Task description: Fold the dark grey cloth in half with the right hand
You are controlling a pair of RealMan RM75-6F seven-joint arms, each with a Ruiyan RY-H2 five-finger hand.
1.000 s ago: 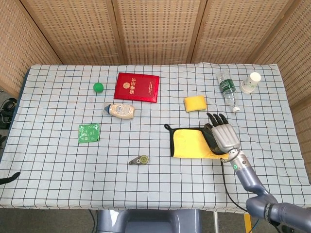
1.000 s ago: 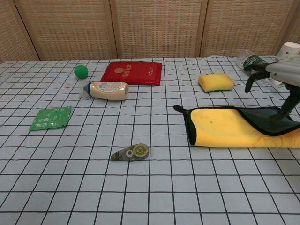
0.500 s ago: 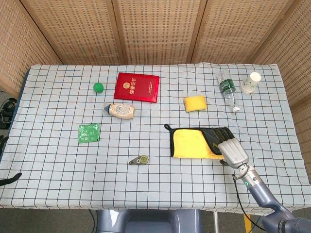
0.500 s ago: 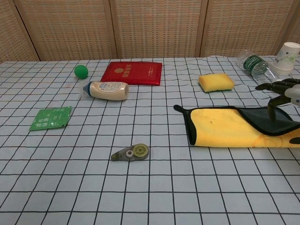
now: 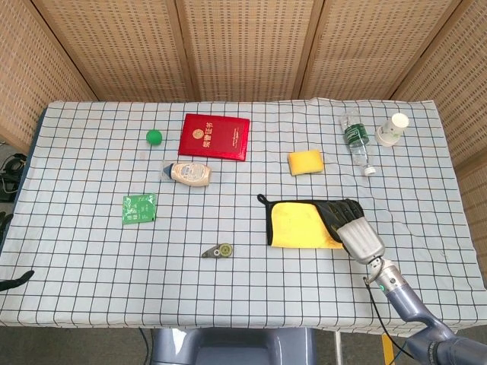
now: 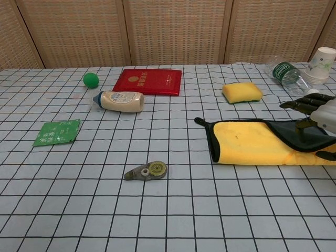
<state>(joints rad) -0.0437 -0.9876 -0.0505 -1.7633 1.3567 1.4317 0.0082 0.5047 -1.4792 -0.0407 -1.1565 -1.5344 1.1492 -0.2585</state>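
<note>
The dark grey cloth lies flat on the checked worktop, right of centre and toward the near edge. Most of what shows is its yellow inner face; the upper yellow layer falls short of the far right corner, so the dark grey lower layer shows there. The right robot hand is over this corner with its dark fingers reaching out flat across the grey fabric. Whether they pinch the edge or only rest on it I cannot tell.

The fold looks nearly done: most of the cloth is doubled. The next move calls for a sure hold on the yellow layer's corner, then drawing it over the grey to meet the far right corner.

A yellow sponge sits just beyond the cloth, and a correction-tape dispenser to its near left.
</note>
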